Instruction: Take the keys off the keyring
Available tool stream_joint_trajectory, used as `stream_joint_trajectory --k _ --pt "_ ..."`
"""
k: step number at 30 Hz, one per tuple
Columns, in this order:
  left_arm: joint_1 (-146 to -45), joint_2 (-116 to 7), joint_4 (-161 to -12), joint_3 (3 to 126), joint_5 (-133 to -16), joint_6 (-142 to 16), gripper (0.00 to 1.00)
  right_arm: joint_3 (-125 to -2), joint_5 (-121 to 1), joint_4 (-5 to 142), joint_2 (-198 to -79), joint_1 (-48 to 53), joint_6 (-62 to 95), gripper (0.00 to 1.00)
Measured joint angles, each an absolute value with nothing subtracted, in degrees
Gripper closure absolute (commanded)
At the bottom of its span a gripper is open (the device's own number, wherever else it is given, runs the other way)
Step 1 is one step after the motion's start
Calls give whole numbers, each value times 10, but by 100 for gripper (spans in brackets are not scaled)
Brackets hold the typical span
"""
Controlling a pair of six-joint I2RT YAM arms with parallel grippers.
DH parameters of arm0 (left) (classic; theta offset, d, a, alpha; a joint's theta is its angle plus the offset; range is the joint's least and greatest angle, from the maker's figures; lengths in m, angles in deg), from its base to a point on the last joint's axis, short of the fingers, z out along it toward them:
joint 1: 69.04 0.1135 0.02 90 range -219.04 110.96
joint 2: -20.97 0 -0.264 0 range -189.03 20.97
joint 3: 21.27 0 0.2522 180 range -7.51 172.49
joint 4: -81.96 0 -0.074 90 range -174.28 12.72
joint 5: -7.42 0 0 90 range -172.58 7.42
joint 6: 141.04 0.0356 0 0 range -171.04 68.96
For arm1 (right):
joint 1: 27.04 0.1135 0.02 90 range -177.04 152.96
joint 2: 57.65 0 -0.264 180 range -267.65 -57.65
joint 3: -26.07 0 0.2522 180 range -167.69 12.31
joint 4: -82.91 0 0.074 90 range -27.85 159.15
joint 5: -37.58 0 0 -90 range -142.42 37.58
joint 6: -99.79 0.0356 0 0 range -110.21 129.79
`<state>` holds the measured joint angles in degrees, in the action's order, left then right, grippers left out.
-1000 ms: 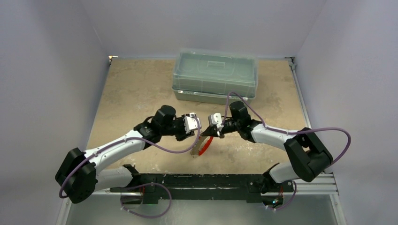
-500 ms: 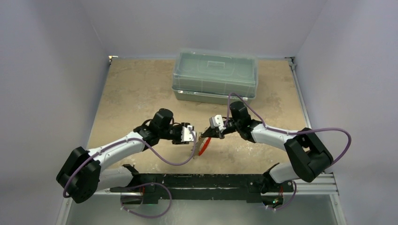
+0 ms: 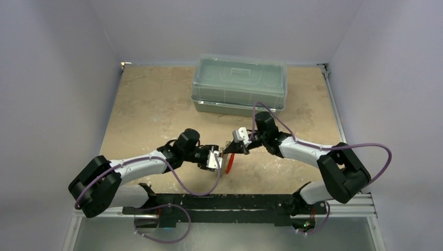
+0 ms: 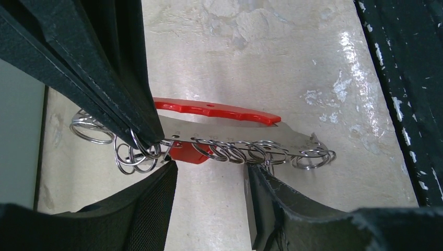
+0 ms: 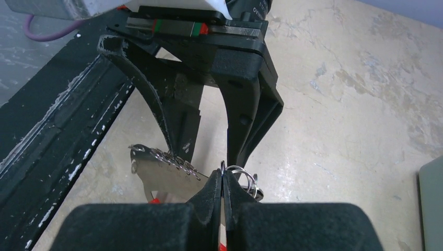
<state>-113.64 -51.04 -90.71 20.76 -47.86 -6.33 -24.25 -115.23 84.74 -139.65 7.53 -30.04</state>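
Just past the black rail [image 3: 219, 201] at the table's [image 3: 151, 104] near edge, two arms face each other over the keyring [image 4: 235, 128]. Whether its low end touches the tabletop cannot be told. From above it is little more than a red sliver, mostly hidden by the grippers.

The keys are hard to pick out. The left wrist view shows thin metal loops [image 4: 235, 151] strung along the white plate's lower side, opposite its red edge. A red piece [image 4: 187, 155] behind them may be a key's head.

The right gripper [image 5: 222, 183] is clamped on one end of the keyring, fingers pressed together, with loops bunched at their tips. The left gripper [image 4: 211, 170] stands open, its fingers [image 4: 149, 209] on either side of the plate's middle. Whether either tip touches the loops cannot be told, and the frame edge cuts both fingers off in that view.

Farther back, well apart from both arms, a clear lidded box [image 3: 239, 83] sits at the table's far side.
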Motion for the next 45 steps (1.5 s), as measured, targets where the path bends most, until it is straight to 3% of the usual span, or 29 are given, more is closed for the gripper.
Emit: stream_joint_trajectory --k 16,22,37,42,45 --pt "-1141 -519 -945 200 -493 -63 57 -256 -1169 755 -1396 86 -369 100" --pt "-1148 -519 -944 200 -483 -59 71 -263 -1169 743 -1396 86 -378 100" --pt "-1154 -537 -982 193 -488 -79 70 -272 -1170 715 -1396 90 -394 100" --pt "-1159 -542 -988 189 -493 -86 80 -272 -1170 712 -1396 94 -399 100" --pt "-1160 -542 -992 189 -500 -91 92 -272 -1170 712 -1396 94 -400 100"
